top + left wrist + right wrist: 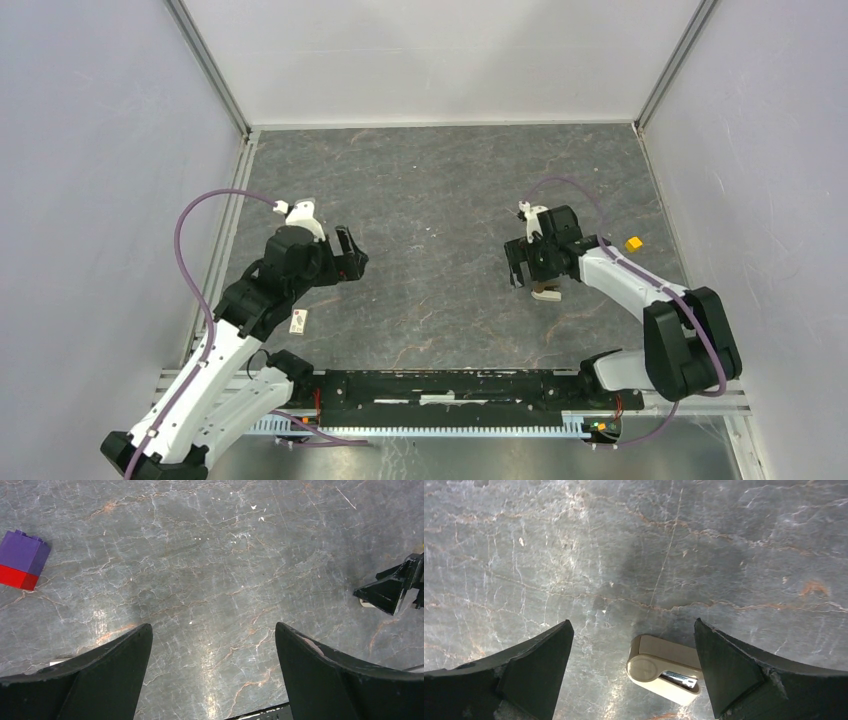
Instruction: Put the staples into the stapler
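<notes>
A small beige stapler lies on its side on the grey marbled tabletop, its metal staple channel showing. It also shows in the top view. My right gripper is open above it, with the stapler between the fingers, nearer the right one, not touching. The white staple box with red print lies near the left arm. My left gripper is open and empty over bare table. No grey strip of staples shows.
A yellow cube sits right of the right arm. A purple-and-red block lies at the left of the left wrist view. The right gripper's tip shows there at the right edge. White walls enclose the table.
</notes>
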Available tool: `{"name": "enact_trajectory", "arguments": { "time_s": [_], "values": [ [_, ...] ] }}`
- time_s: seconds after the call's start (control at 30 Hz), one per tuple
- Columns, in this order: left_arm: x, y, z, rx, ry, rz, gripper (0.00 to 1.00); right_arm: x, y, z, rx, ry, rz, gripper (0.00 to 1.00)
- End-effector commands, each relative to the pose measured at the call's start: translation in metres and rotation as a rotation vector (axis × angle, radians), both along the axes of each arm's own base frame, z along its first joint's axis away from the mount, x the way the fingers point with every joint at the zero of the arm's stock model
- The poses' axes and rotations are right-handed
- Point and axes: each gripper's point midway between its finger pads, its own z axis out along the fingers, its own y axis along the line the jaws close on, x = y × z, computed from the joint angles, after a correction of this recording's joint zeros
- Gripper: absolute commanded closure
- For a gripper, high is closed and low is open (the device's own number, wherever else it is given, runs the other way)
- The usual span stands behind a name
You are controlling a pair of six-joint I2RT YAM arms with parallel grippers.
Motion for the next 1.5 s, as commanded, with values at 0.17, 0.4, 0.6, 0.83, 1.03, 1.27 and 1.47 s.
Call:
{"name": "enact_trajectory", "arguments": {
  "time_s": [0.17, 0.4, 0.6, 0.83, 1.03, 1.27, 1.47],
  "values": [
    [0.002, 0.002, 0.014, -0.006, -0.084, -0.014, 0.01, -0.041, -0.004, -0.012, 0.019, 0.079, 0.036, 0.02],
    [0.003, 0.001, 0.012, -0.006, -0.075, -0.017, 0.01, -0.064, -0.007, -0.015, 0.042, 0.136, -0.067, 0.02],
    [0.002, 0.001, 0.012, -0.005, -0.074, -0.017, 0.01, -0.084, -0.005, -0.023, 0.017, 0.145, -0.090, 0.05],
    [0.002, -0.002, 0.009, -0.010, -0.068, -0.031, 0.01, -0.079, -0.026, -0.029, -0.081, 0.080, -0.202, 0.16],
    [0.003, -0.003, 0.008, -0.006, -0.060, -0.038, 0.02, -0.073, -0.022, -0.033, -0.034, 0.043, -0.250, 0.35],
    [0.003, -0.006, 0.009, -0.018, -0.052, -0.039, 0.06, -0.062, -0.001, -0.016, 0.069, -0.049, -0.170, 0.56],
    [0.001, -0.022, 0.006, -0.100, -0.002, -0.062, 0.12, -0.045, 0.032, 0.017, 0.259, -0.184, -0.125, 0.60]
  ]
}}
